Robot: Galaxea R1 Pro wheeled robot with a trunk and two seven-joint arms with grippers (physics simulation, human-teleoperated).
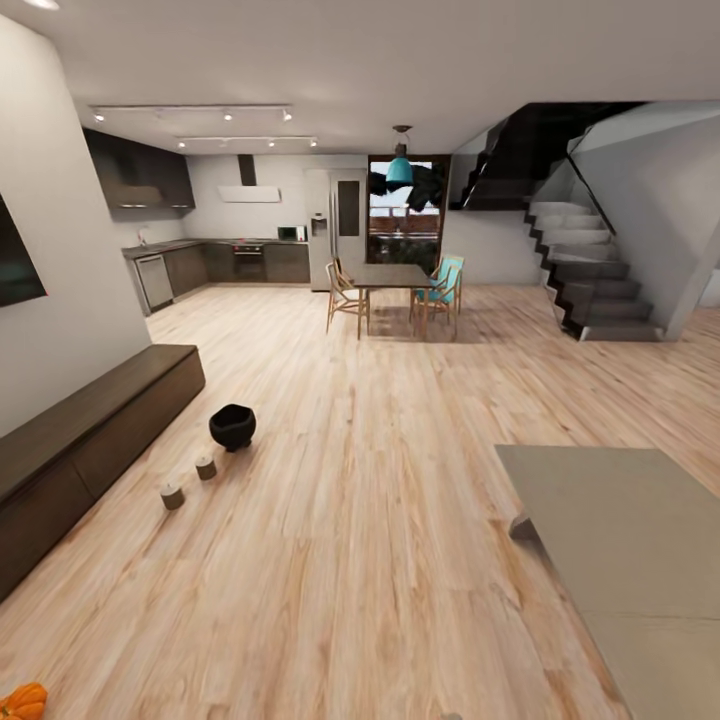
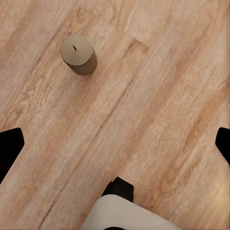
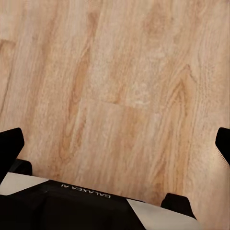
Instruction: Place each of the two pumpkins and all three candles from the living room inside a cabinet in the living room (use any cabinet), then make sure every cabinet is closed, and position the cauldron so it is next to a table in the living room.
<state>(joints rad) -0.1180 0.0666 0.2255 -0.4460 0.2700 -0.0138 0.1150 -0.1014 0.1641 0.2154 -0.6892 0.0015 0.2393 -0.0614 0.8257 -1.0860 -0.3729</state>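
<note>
1. Nearest to the head camera, at its lower left corner, one orange pumpkin lay on the wooden floor, partly cut by the edge of the picture.
2. The left gripper hung above the floor with its two dark fingertips wide apart and nothing between them, so it was open and empty.
3. One grey-beige candle stood upright on the floor ahead of the left gripper, beyond its fingertips and closer to one finger than to the other, not touching either.
4. The right gripper was also spread open and empty, its dark fingertips at the two sides; only bare floor planks lay under it.
5. A part of the robot's white and black base showed just behind the right gripper, and a similar part behind the left one.
6. In the head view two more candles stood on the floor, near each other, just in front of the long dark cabinet, whose fronts looked closed.
7. The black cauldron sat on the floor just beyond these two candles, near the cabinet but apart from it.
8. A grey low table was on the right side, well apart from the cauldron.
9. Far behind there were a dining table with chairs, a kitchen and a staircase.
</note>
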